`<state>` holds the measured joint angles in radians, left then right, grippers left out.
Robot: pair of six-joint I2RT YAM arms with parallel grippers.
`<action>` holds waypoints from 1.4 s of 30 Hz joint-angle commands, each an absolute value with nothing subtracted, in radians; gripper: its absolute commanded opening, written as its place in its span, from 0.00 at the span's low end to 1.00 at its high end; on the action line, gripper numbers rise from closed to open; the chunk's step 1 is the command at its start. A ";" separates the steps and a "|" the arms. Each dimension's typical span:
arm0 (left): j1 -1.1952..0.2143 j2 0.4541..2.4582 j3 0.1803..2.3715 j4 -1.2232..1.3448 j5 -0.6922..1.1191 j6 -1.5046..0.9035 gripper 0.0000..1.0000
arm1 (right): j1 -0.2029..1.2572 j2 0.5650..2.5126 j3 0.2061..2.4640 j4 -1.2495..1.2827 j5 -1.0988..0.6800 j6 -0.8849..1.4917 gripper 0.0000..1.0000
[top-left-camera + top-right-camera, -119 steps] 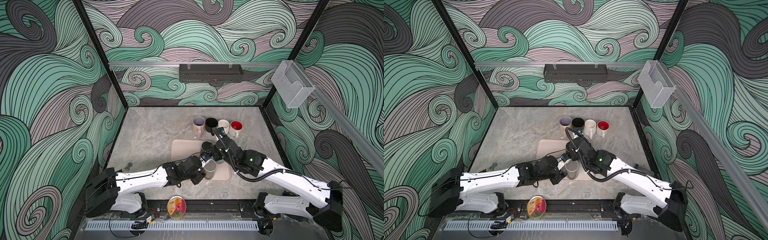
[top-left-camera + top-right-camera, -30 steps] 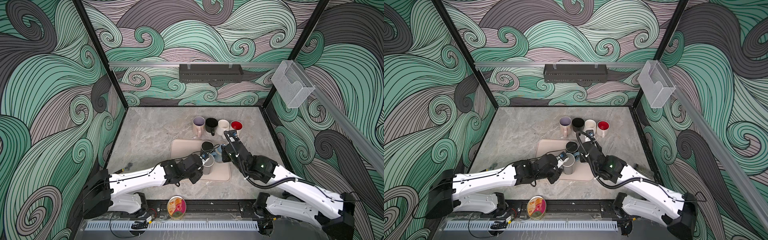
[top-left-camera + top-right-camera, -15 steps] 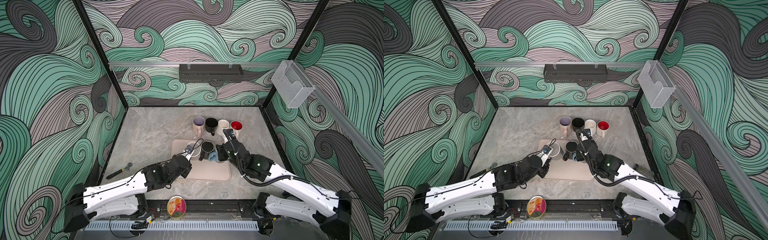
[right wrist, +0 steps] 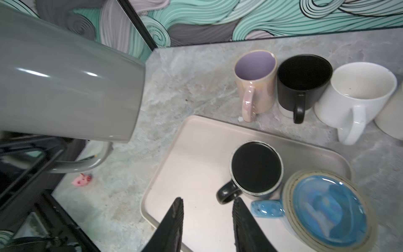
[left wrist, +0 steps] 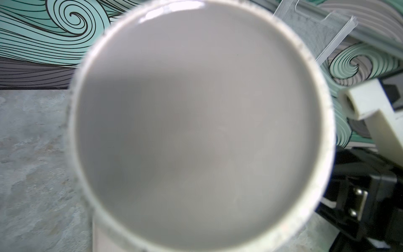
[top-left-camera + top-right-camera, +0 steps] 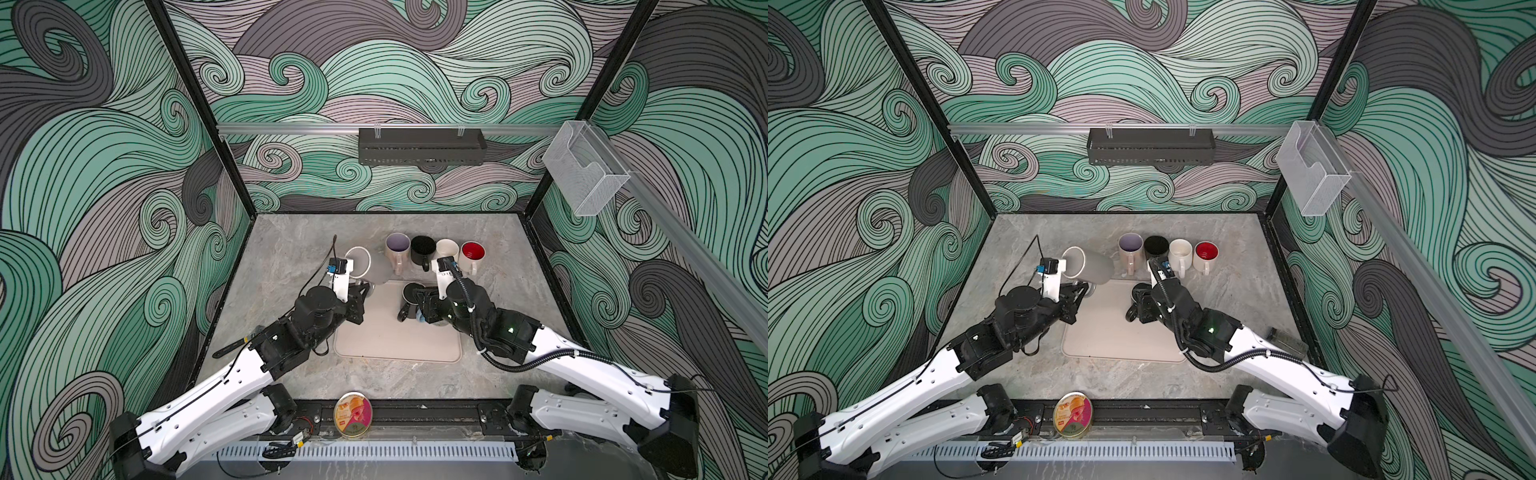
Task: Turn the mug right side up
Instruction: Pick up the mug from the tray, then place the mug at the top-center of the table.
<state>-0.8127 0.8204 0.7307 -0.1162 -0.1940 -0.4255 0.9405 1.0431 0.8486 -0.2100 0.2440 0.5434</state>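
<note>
A: So, what's changed w/ the grey mug (image 6: 1096, 266)?

B: Few secs back it sat on the tray (image 6: 395, 340), near edge. Now L arm (image 6: 316, 311) has it in the air, out past the tray's far-left corner, over bare desk (image 6: 286, 245). It's lying on its side, mouth pointing away from the tray.

A: Flip abt half done then?

B: I'd say so. Needs another quarter turn to mouth-up, then a set-down. Prob by the row of upright mugs (image 6: 423, 249) beyond the tray's far edge, but that's a guess.

A: Grip?

B: L jaws fully closed on the handle. Only R wrist cam shows that: mug body (image 4: 65, 87) up close, handle loop running into the black jaws. L wrist cam is just the mug's inside (image 5: 196, 131). Blurry, no grip info, but it confirms the mouth faces that cam.

A: R side?

B: R arm (image 6: 469, 307) stays over the tray's right half. R jaws partway apart, empty, just beside the handle of the black mug (image 4: 256, 167) on the tray. Blue mug (image 4: 327, 209) sits right beside that one, and both look base-up. In both top views the blue one's nearly all hidden under R arm.
</note>
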 commanded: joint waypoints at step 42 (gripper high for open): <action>-0.662 0.952 0.607 0.939 0.347 -1.107 0.00 | 0.790 1.093 0.776 0.624 -0.288 0.930 0.37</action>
<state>-0.6685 0.9535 0.5755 0.7586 0.2985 -1.0958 0.7959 1.0843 0.7395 0.5724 -0.2687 0.8982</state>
